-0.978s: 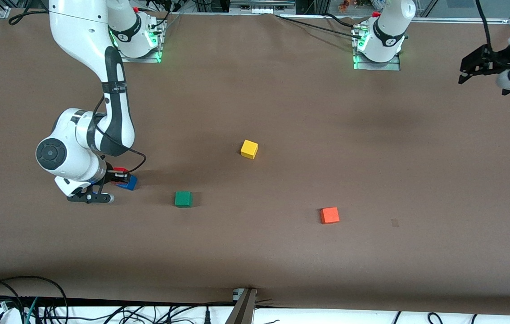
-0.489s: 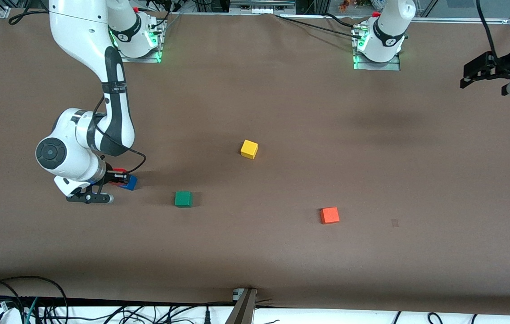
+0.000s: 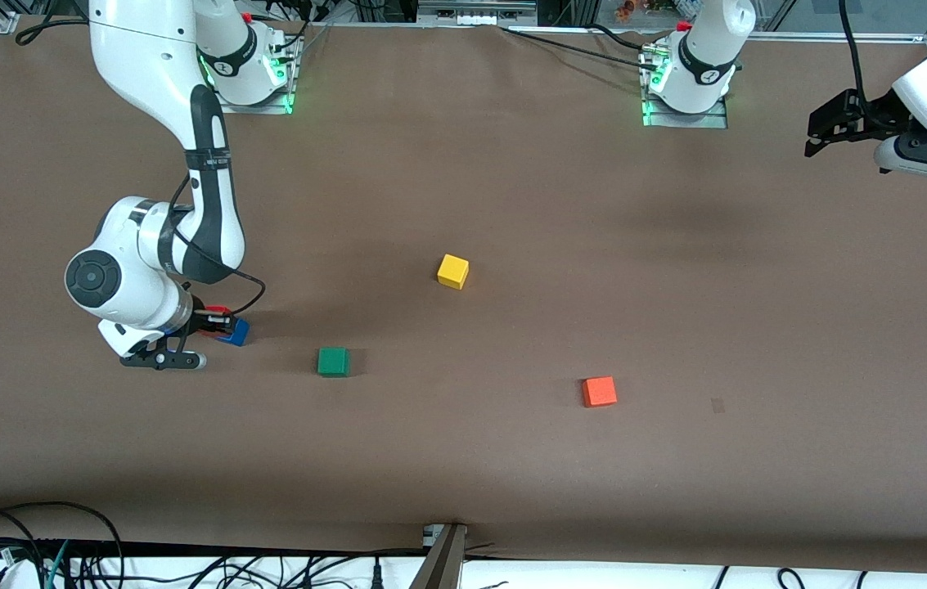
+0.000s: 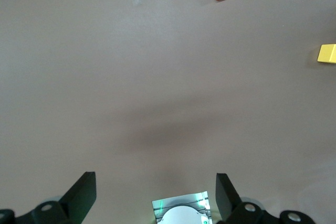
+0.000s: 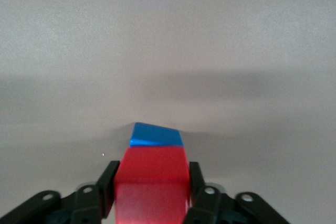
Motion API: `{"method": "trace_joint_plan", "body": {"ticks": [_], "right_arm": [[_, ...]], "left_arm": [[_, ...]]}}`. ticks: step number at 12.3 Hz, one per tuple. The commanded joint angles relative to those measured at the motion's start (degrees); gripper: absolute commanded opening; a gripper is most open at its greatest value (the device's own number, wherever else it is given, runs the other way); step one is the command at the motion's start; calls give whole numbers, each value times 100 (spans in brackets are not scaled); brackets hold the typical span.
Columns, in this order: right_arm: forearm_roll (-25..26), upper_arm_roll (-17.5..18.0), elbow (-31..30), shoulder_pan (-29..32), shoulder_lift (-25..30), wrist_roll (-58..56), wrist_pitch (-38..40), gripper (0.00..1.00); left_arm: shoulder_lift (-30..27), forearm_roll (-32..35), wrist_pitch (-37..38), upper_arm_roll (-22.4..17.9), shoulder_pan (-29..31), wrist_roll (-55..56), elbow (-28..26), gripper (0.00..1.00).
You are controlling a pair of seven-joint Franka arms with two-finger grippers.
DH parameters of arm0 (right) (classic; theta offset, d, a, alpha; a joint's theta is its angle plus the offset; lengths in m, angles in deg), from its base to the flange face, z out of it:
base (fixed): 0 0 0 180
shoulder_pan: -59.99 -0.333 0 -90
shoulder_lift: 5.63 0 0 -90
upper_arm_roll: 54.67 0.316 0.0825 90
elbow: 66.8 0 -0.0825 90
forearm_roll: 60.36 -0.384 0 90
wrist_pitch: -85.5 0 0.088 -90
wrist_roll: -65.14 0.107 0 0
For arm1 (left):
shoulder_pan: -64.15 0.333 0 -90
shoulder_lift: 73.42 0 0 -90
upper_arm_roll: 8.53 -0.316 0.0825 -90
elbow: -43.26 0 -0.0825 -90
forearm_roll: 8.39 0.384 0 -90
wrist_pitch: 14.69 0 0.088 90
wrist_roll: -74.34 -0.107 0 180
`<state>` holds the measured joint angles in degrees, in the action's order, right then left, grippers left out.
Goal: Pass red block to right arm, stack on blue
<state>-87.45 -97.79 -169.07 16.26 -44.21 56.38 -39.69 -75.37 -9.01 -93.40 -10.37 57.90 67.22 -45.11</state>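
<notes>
Brown table, four loose cubes resting on it.

The table (image 3: 512, 204) carries a matte brown cover, bare over most of its spread. Yellow cube (image 3: 453, 271) sits about mid-table. Green cube (image 3: 333, 361) lies nearer the front camera than the yellow, toward the right arm's end. Orange cube (image 3: 599, 391) lies nearest the front camera of all, toward the left arm's end, well apart from the others. Blue cube (image 3: 238, 331) rests on the cover close to the right arm's end (partly hidden from the front view). Two arm bases (image 3: 254, 74) are bolted along the table edge farthest from the front camera.
</notes>
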Motion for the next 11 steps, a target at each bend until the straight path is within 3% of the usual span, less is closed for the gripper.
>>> {"method": "trace_joint_plan", "body": {"ticks": [1,3,7,11], "right_arm": [[37,-65,-57,-48,140,-11,-5,100],[37,-82,74,-56,193,-3,169,100],[81,-635,1215,-39,193,-64,1670,100],[81,-978,1938,-39,202,-55,2585,100]], "left_arm": [[-103,-130,23,-18,54,44,-111,100],[-68,-271,14,-62,176,52,-146,100],[81,-438,-91,-71,283,52,-102,100],[169,-491,-302,-36,274,52,-76,100]]}}
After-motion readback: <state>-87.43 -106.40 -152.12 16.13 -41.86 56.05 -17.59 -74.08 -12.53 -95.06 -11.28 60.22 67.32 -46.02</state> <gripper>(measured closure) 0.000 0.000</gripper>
